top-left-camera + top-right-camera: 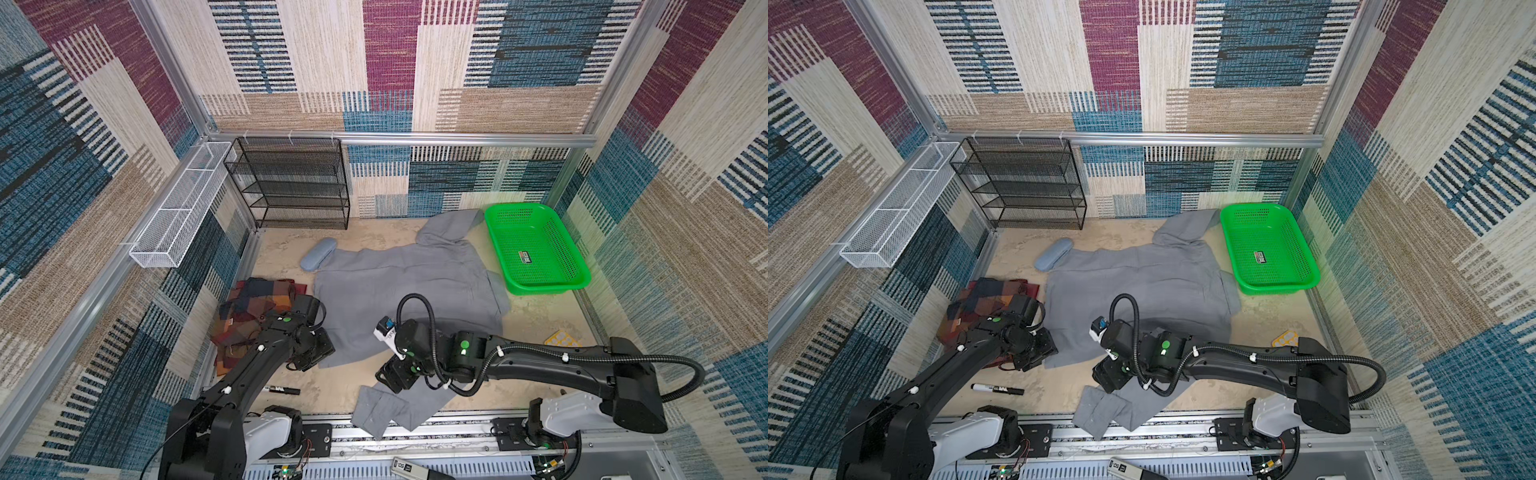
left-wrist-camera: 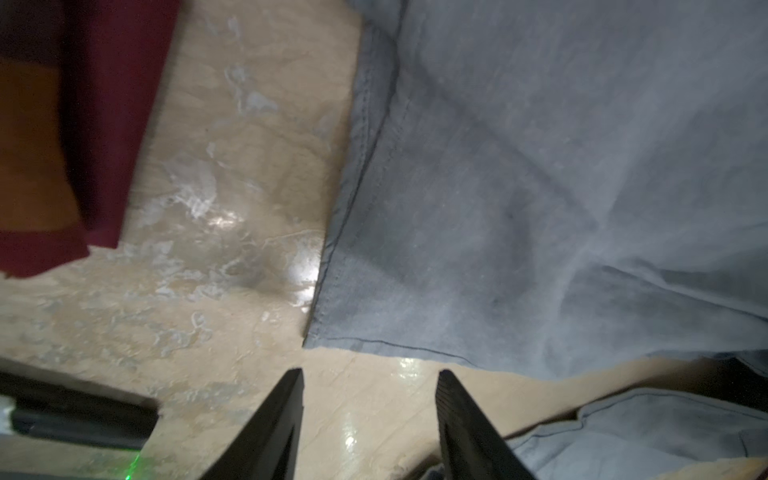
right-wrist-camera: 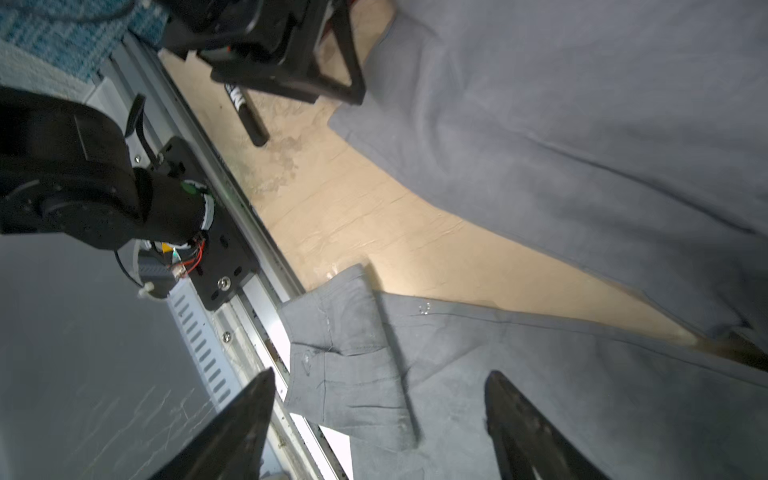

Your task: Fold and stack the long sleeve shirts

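Looking down, in both top views, on the grey long sleeve shirt (image 1: 407, 291) (image 1: 1142, 291) lying spread flat over the middle of the sandy table (image 1: 536, 320). Seeing its back sleeve (image 1: 449, 228) reaching toward the back wall beside the green basket (image 1: 548, 286), and its front sleeve (image 1: 399, 409) trailing to the near edge and lying partly over the metal rail (image 1: 457, 434).

Finding the patchwork plaid shirt (image 1: 249, 307) lying bunched at the left, near the grey one, with a strip of bare table between them.

Holding the left gripper (image 2: 370, 374) low over bare table, just beside the near left corner of the grey shirt's hem, its fingers standing apart with nothing between them. Holding the right gripper (image 3: 380, 376) above the front sleeve near its buttoned cuff (image 3: 345, 353), its fingers spread wide and gripping nothing.

Noting a black marker (image 1: 282, 390) lying on the table near the front edge, partly under the left arm. Noting also a small blue-grey case (image 1: 318, 254) just beside the far left corner of the grey shirt, and a black mesh rack (image 1: 291, 183) standing against the back wall.
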`<state>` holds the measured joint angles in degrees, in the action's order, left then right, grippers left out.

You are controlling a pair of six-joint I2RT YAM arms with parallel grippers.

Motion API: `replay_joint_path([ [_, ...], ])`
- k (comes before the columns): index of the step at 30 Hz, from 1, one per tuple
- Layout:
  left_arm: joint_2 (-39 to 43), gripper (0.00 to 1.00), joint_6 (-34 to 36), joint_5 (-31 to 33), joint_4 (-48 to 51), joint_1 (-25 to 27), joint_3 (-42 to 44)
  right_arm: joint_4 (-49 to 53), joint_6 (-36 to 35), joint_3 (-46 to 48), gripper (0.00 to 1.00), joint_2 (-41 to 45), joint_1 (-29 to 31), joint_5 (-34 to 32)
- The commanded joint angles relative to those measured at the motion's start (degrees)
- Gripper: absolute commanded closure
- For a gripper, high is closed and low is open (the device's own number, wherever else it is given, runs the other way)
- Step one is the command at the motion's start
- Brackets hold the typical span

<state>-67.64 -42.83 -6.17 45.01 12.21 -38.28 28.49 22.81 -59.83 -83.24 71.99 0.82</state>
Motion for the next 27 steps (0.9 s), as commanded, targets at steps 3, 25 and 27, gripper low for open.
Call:
replay_joint_path([
  [3,-1.9,0.45,-1.4,3.7,-4.1,0.3,2.4,4.1,-2.5,-2.3,0.19,-3.6,5.2,-2.6],
  [25,-6.1,0.69,-3.4,2.6,-15.5,2.4,9.3,3.7,-6.1,-4.8,0.19,-13.2,12.0,-1.7],
  [27,-6.1,0.71,-3.5,2.4,-16.3,2.5,9.8,3.3,-6.6,-4.7,0.19,-14.5,12.0,-2.1],
])
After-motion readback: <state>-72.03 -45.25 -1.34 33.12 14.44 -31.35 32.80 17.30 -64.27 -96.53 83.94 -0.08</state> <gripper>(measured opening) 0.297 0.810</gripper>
